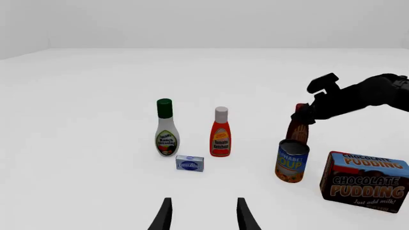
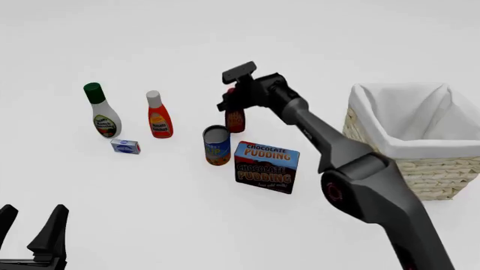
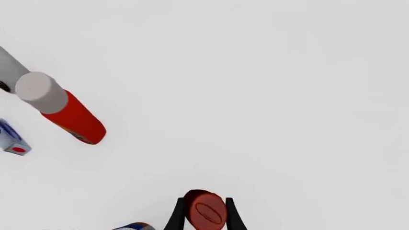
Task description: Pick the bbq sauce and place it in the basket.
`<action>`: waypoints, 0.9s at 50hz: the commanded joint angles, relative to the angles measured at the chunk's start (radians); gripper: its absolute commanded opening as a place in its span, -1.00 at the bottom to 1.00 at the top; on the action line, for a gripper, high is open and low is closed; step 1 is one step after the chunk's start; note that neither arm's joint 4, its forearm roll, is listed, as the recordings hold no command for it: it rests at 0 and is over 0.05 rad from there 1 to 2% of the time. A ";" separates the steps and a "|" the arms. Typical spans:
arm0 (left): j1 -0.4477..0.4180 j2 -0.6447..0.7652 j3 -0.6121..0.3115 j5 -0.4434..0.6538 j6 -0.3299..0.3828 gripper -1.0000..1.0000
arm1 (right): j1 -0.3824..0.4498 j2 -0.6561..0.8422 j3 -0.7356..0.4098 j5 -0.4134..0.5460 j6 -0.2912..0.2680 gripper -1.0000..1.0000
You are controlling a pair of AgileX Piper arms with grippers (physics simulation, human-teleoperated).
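The bbq sauce, a dark reddish-brown bottle with a red cap, stands behind the soup can near the table's middle. It also shows in the left wrist view, slightly tilted. My right gripper reaches down over it, and in the right wrist view its two fingers press on either side of the red cap. The basket, woven with a white lining, stands at the right, apart from the bottle. My left gripper is open and empty at the near left; it also shows in the left wrist view.
A ranch bottle with a green cap, a ketchup bottle with a white cap and a small blue-white box stand at the left. A soup can and a chocolate pudding box sit just in front of the bbq sauce.
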 commanded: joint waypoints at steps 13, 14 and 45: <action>0.000 0.000 0.000 0.000 0.000 1.00 | -0.006 -0.114 0.064 -0.005 -0.007 -1.00; 0.000 0.000 0.000 0.000 0.000 1.00 | -0.006 -0.124 0.074 -0.008 -0.009 -1.00; 0.000 0.000 0.000 0.000 0.000 1.00 | 0.003 -0.385 0.308 -0.033 -0.048 -1.00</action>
